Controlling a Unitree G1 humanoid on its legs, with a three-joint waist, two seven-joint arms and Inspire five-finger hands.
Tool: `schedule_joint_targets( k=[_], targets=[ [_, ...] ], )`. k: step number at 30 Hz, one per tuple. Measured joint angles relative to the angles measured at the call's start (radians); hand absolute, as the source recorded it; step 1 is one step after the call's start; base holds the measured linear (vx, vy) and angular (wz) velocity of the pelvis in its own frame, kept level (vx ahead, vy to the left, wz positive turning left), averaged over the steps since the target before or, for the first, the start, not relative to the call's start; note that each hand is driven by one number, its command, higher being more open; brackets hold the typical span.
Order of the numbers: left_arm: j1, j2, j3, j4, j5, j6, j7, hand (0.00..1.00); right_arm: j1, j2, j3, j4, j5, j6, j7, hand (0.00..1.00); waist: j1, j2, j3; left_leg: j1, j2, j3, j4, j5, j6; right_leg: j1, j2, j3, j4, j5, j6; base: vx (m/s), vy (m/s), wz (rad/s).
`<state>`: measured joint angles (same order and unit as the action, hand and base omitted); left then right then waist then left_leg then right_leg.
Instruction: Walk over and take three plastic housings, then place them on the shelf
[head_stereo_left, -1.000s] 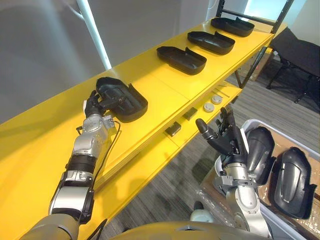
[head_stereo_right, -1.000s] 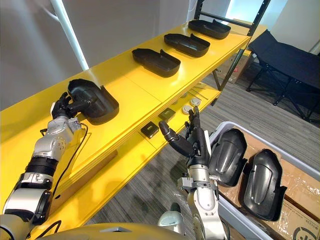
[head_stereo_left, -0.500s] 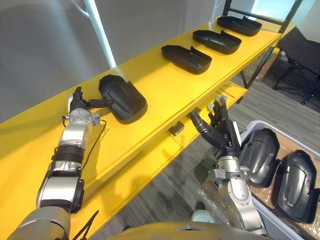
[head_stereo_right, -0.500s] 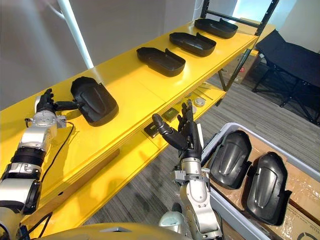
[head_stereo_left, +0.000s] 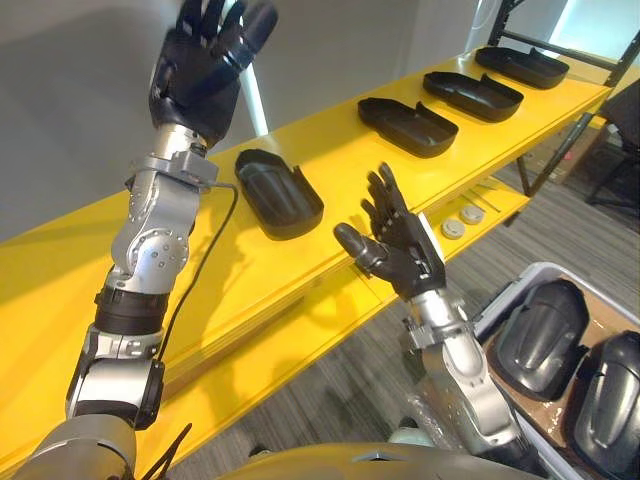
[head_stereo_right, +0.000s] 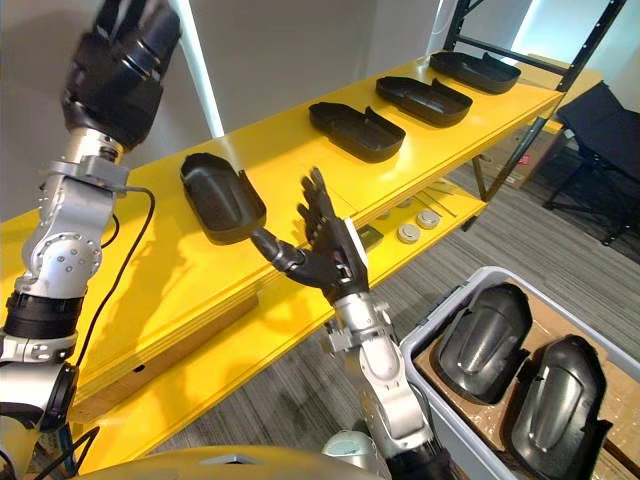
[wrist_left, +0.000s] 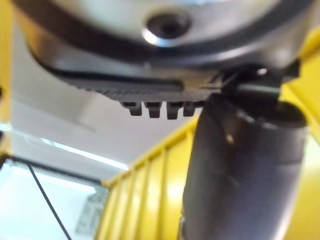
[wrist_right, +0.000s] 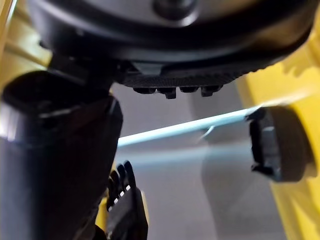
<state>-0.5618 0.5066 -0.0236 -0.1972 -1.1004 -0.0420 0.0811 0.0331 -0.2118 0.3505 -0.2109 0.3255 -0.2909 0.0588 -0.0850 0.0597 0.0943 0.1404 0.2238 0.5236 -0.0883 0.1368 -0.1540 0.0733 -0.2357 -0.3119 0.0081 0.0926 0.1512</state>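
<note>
Now that raised high above the long yellow shelf (head_stereo_left: 330, 150), grips nothing with the dark left hand (head_stereo_left: 205, 60), fingers straight and spread. Same with the right hand (head_stereo_left: 400, 250), up before the shelf's front edge, open and empty. Leaves the nearest black plastic housing (head_stereo_left: 278, 192) flat on the shelf, hollow side up, long axis slanting across the shelf's depth from wall side to front edge. Shows three more black housings (head_stereo_right: 355, 130) (head_stereo_right: 422, 100) (head_stereo_right: 475, 72) further along, hollow up too. Keeps two domed black housings (head_stereo_right: 485, 340) (head_stereo_right: 555, 400) in the grey bin (head_stereo_right: 425, 325). Half a second ago, had the left hand at the nearest housing's end; stands well clear now.
</note>
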Motion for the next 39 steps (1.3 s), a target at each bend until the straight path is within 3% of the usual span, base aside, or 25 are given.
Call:
schedule_joint_targets(
  k=[3,6,7,10,13,17,21,25,28,32,39],
  targets=[
    [0.127,-0.053,0.038,-0.102,0.019,-0.054,0.015,1.0,-0.079,-0.008,0.049,0.001,0.023,0.001,0.067,1.0,0.016,0.025,-0.021,-0.014,0.001,-0.04,0.0,0.009,0.003,0.027,0.0,-0.047,-0.015,-0.001,0.0,-0.02,-0.006,0.38],
    [0.334,-0.171,0.096,-0.21,0.166,-0.087,0.053,1.0,-0.109,-0.007,0.086,0.001,0.036,0.006,0.09,1.0,0.05,0.026,-0.028,-0.034,0.001,-0.083,0.0,0.015,0.004,0.052,0.001,-0.099,-0.033,-0.002,-0.002,-0.02,-0.005,0.45],
    [0.471,-0.237,0.124,-0.265,0.261,-0.088,0.062,1.0,-0.114,-0.002,0.098,0.004,0.04,0.024,0.102,1.0,0.082,0.014,-0.036,-0.053,0.0,-0.106,0.0,0.022,0.007,0.054,0.002,-0.122,-0.036,-0.003,-0.002,-0.01,0.001,0.43],
    [0.702,-0.323,0.141,-0.301,0.452,-0.082,0.063,1.0,-0.154,0.036,0.1,0.071,0.055,0.069,0.131,1.0,0.136,-0.026,-0.051,-0.079,-0.005,-0.166,0.0,0.033,0.011,0.079,0.003,-0.179,-0.048,-0.003,-0.002,0.0,-0.002,0.6],
    [0.84,-0.374,0.14,-0.301,0.536,-0.084,0.064,1.0,-0.223,0.077,0.124,0.157,0.066,0.105,0.128,1.0,0.176,-0.056,-0.057,-0.102,-0.009,-0.217,-0.001,0.035,0.01,0.095,0.003,-0.232,-0.047,-0.014,-0.002,-0.01,0.004,0.53],
    [0.97,-0.418,0.127,-0.301,0.604,-0.099,0.065,1.0,-0.326,0.119,0.193,0.292,0.063,0.128,0.084,1.0,0.225,-0.056,-0.054,-0.125,-0.02,-0.278,-0.001,0.045,0.016,0.122,0.003,-0.292,-0.047,-0.024,0.009,0.0,0.004,0.44],
    [1.053,-0.438,0.084,-0.3,0.602,-0.14,0.059,1.0,-0.419,0.173,0.215,0.488,0.03,0.135,-0.03,1.0,0.27,-0.039,-0.042,-0.135,-0.027,-0.316,-0.001,0.054,0.02,0.144,0.003,-0.334,-0.046,-0.027,0.012,-0.01,0.012,0.31],
    [1.116,-0.441,0.026,-0.299,0.602,-0.162,0.047,1.0,-0.493,0.198,0.21,0.646,-0.036,0.134,-0.161,1.0,0.28,-0.021,-0.03,-0.15,-0.033,-0.341,-0.001,0.059,0.024,0.154,0.003,-0.37,-0.046,-0.028,0.014,-0.01,0.018,0.25],
    [1.12,-0.44,-0.04,-0.264,0.601,-0.178,0.037,1.0,-0.55,0.211,0.185,0.743,-0.088,0.134,-0.273,1.0,0.302,-0.004,-0.014,-0.154,-0.034,-0.343,-0.001,0.063,0.025,0.154,0.003,-0.374,-0.046,-0.028,0.014,-0.02,0.03,0.08],
    [1.119,-0.43,-0.14,-0.212,0.601,-0.186,0.022,1.0,-0.66,0.225,0.104,0.866,-0.125,0.134,-0.408,1.0,0.303,0.022,0.011,-0.172,-0.037,-0.356,0.0,0.071,0.026,0.144,0.002,-0.386,-0.042,-0.028,0.014,-0.01,0.024,0.08],
    [1.036,-0.408,-0.225,-0.146,0.596,-0.199,0.022,1.0,-0.719,0.18,0.011,0.87,-0.159,0.132,-0.458,1.0,0.295,0.045,0.046,-0.209,-0.041,-0.326,0.003,0.089,0.033,0.056,-0.027,-0.342,0.018,-0.037,0.01,0.01,0.028,-0.13]
  ],
)
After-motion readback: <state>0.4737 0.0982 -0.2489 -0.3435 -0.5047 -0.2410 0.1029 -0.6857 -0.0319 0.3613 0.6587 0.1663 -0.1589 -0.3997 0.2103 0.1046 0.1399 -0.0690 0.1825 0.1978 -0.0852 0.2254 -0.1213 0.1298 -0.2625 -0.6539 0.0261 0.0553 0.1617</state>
